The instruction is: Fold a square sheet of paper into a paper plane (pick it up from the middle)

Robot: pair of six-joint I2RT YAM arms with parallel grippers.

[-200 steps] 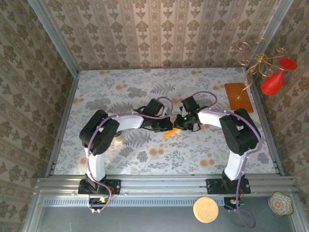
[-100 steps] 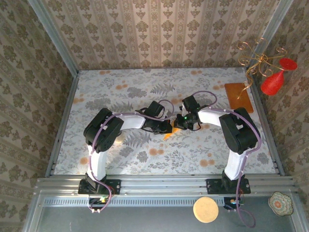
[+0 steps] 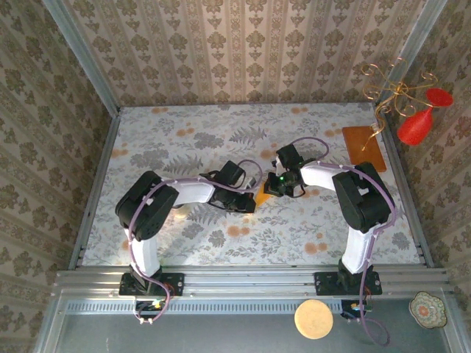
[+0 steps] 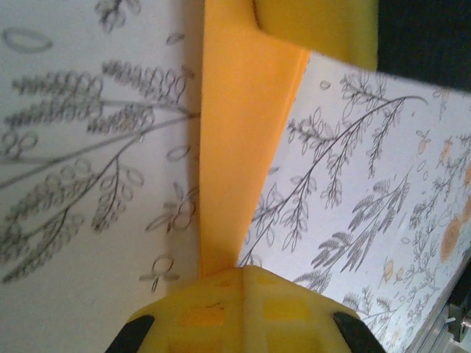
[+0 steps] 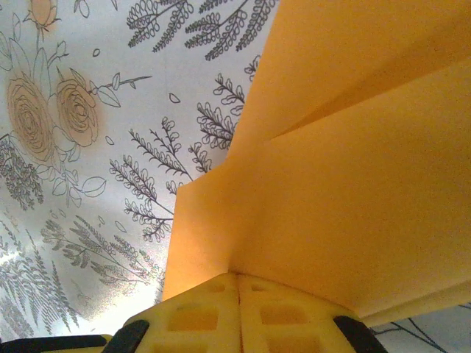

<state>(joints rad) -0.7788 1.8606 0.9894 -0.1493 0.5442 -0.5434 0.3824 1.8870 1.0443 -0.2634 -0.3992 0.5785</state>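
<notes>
Your left claw [image 4: 239, 273] is pinched shut on the square sheet of paper [image 4: 235, 147], which runs straight out from between its pads as a narrow folded strip. Opposite, your right claw [image 5: 235, 278] clamps the same sheet's broader, layered end just ahead of its own tips, one crease slanting away from the pads. The sheet spans the short gap between the two claws over the flowered table [image 3: 184, 132], mid-fold by the look of it. Expect it to be featherlight, limp and quick to tear or crumple. Hold it close to the folded edges, where doubled layers should be stiffest, and pull gently. Well beyond the right claw lies a brown board [image 3: 363, 147].
</notes>
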